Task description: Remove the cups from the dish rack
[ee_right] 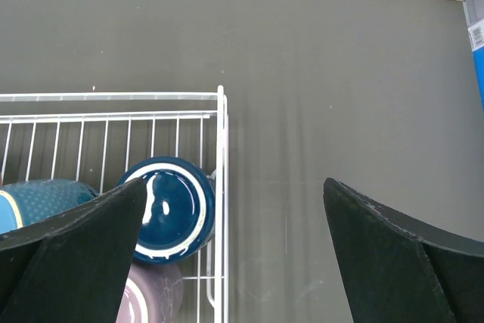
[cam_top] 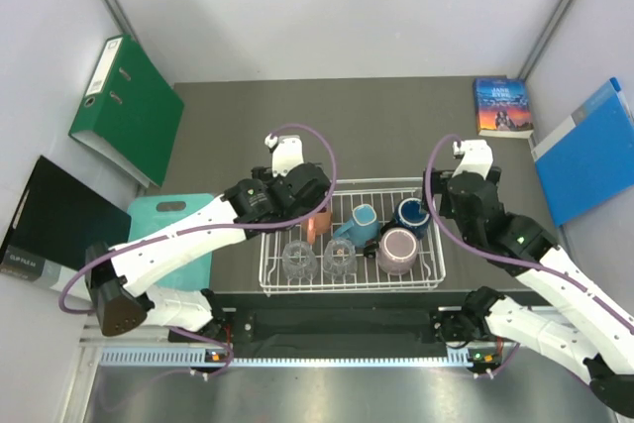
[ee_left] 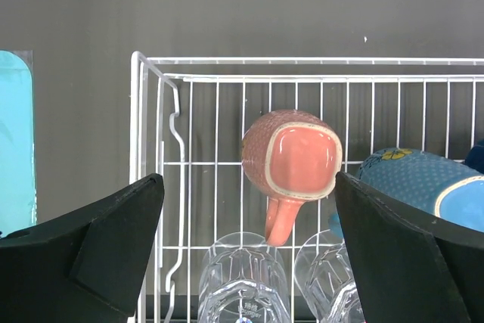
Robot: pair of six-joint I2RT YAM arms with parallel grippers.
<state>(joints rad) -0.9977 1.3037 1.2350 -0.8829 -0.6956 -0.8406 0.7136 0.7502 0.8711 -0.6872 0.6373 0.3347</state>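
Left pincer [ee_left: 248,183] spread wide, holding nothing, hovering over the left end of the white wire-grid dish rack [ee_left: 212,126]; the orange handled mug [ee_left: 291,158] lies straight ahead of it, a little toward one finger, upside down inside the rack; long axis runs toward the wrist camera, with a flat salmon face ringed in cream turned this way (the base); handle points toward the two clear glass tumblers [ee_left: 242,281] just nearer; fingers flank the body, so a closing grip would likely cross its width. Light blue mug [ee_left: 423,183] just beside it, also upside down. Right pincer [ee_right: 234,187] equally open and empty, straddling the rack's right wall; dark navy mug [ee_right: 170,209] sits off-centre, under the rack-side finger. Left arm nearer the orange mug; rack rests on the dark grey bench [ee_right: 340,73].
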